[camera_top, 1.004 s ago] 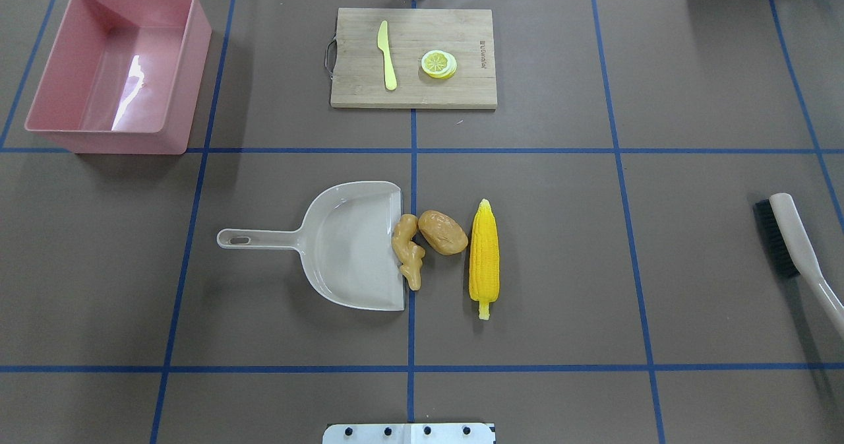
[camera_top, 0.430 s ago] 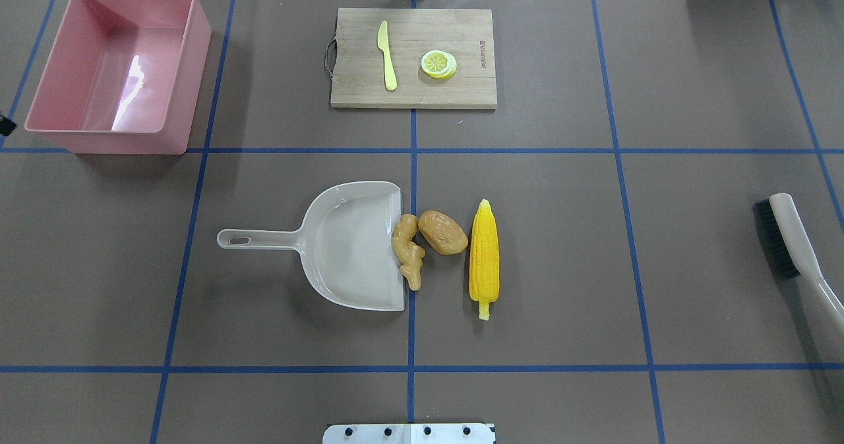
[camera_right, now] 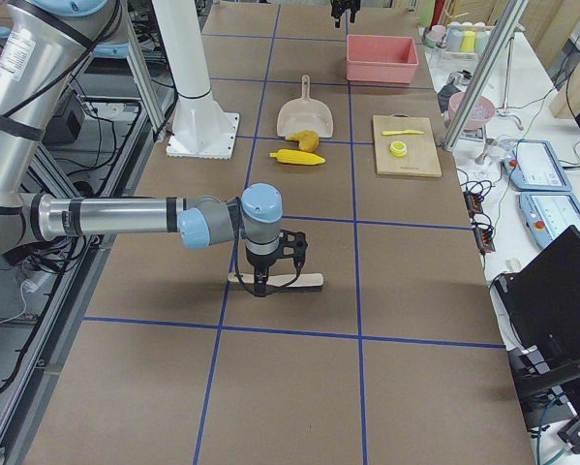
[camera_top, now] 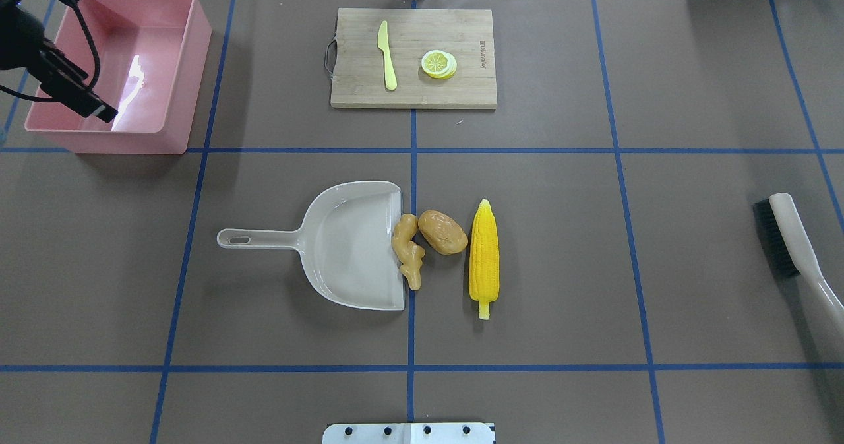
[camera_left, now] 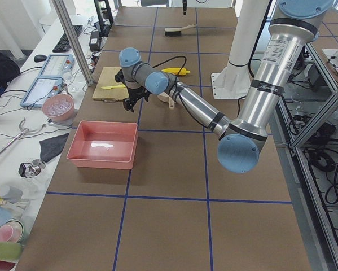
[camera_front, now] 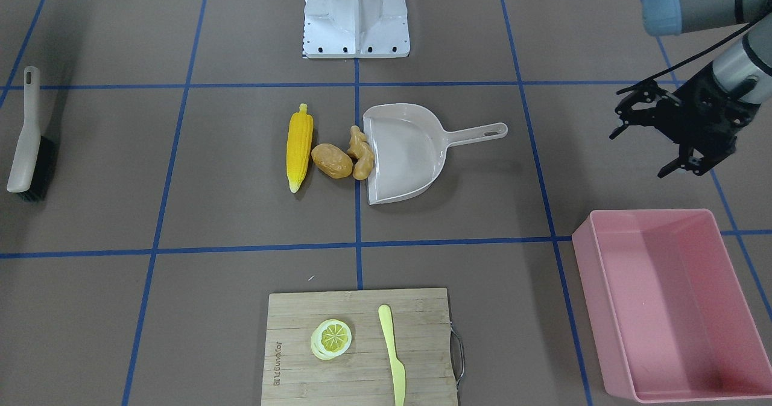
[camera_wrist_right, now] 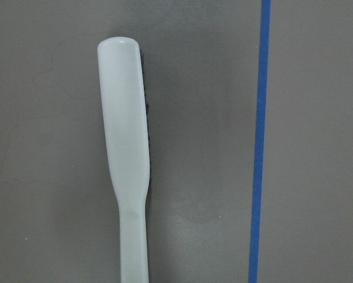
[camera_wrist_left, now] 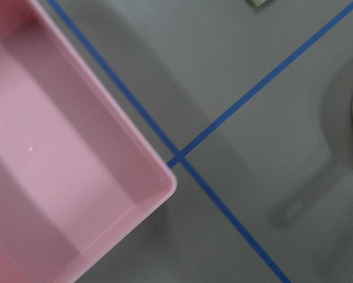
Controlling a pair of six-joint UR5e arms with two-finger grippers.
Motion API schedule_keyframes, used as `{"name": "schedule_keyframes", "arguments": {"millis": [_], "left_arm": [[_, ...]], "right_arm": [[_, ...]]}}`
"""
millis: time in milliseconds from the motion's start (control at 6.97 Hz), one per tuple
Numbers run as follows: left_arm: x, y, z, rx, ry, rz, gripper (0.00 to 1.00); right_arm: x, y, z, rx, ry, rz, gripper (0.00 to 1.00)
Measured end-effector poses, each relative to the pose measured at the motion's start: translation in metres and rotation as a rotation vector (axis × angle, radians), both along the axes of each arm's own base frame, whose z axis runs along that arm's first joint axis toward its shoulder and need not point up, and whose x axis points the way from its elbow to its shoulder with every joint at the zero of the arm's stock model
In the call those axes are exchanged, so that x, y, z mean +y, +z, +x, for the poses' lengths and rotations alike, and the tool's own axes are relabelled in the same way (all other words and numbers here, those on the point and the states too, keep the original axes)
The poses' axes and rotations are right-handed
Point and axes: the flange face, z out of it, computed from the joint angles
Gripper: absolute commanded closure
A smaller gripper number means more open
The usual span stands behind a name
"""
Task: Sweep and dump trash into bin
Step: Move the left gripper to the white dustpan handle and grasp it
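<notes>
- Trash: the corn cob [camera_top: 483,258], potato [camera_top: 442,231] and ginger root [camera_top: 408,250] lie in a row at mid-table. The ginger touches the open lip of the dustpan [camera_top: 349,259], the potato rests against the ginger, and the cob is just beside the potato.
- Handling, as judged: light, hard, smooth toy pieces. The cob and potato are likely to roll and the knobbly ginger to snag. They are not for gripping; push broadside on the cob's outer flank, toward the pan.
- Holds: take the brush [camera_top: 788,236] by its handle. Take the dustpan by its handle, which points away from the trash.
- Bin [camera_top: 194,61]: at the table's far left corner, well apart from the pan.
- Left gripper [camera_front: 636,152]: jaws spread wide, holding nothing, in the air near the bin.
- Right gripper [camera_right: 263,283]: over the brush handle. Its jaws are spread wide, though no fingers show in its wrist view.
- The brush handle's end is cut off overhead, and the left wrist view is blurred.
</notes>
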Motion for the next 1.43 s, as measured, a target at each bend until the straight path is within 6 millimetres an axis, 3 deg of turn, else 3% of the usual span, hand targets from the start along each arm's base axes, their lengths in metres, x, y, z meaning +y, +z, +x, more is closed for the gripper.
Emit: {"name": "schedule_keyframes", "arguments": {"millis": [430,717,1004,1291,1435], "left_arm": [[0.029,-0.057,0.07,0.084,0.129,0.176,0.01],[0.039,-0.078,0.088,0.107,0.185,0.343,0.01],[0.048,-0.085,0.101,0.111,0.231,0.459,0.01],[0.067,-0.088,0.138,0.143,0.278,0.539,0.01],[0.075,-0.088,0.149,0.164,0.29,0.562,0.01]], "right_arm": [[0.012,0.038,-0.044,-0.044,0.028,-0.006,0.02],[0.016,0.037,-0.062,-0.06,0.019,0.001,0.03],[0.022,0.036,-0.078,-0.06,-0.025,0.003,0.05],[0.028,0.038,-0.091,-0.049,-0.066,0.001,0.18],[0.029,0.039,-0.095,-0.044,-0.077,0.002,0.35]]}}
